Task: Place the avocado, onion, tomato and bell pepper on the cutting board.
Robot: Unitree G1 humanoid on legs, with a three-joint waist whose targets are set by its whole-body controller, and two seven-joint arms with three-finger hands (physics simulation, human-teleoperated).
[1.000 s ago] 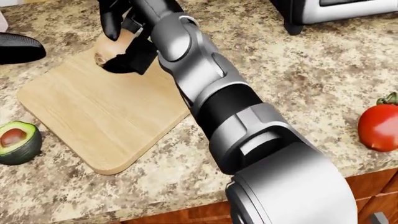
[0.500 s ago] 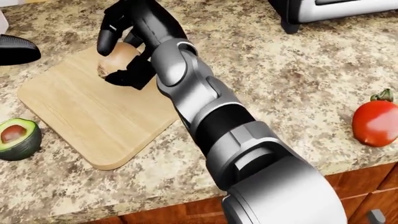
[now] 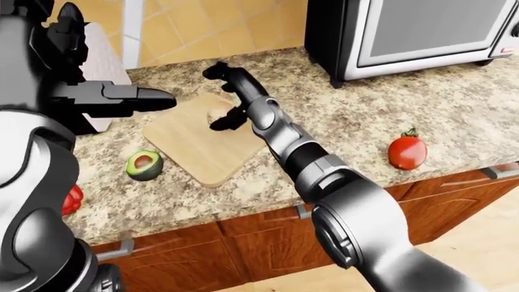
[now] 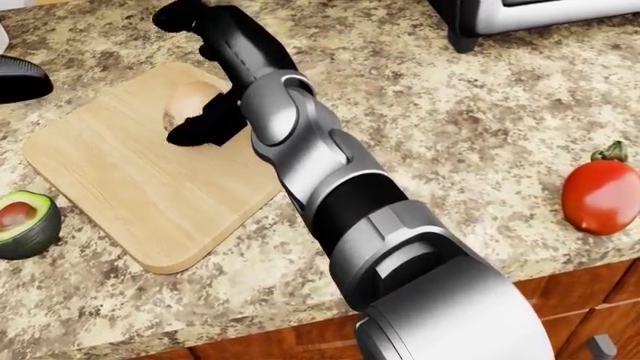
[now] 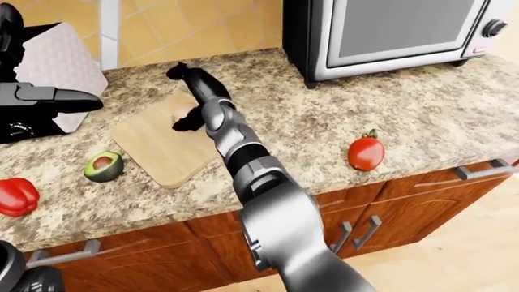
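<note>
Your right hand (image 4: 200, 45) hangs over the onion (image 4: 190, 101) on the cutting board (image 4: 140, 180), fingers apart; left hand (image 3: 134, 100) fingers look straight; avocado (image 5: 103, 166), pepper (image 5: 16, 196), tomato (image 5: 365, 153) on counter (image 4: 450, 135)

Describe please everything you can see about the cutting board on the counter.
The cutting board is a pale wooden slab with rounded corners, lying flat and turned at an angle on the speckled stone counter. The onion rests on its upper part, partly hidden by the right hand, whose fingers stand open about it. The halved avocado lies on the counter just off its lower left edge. Nothing else sits on it.
</note>
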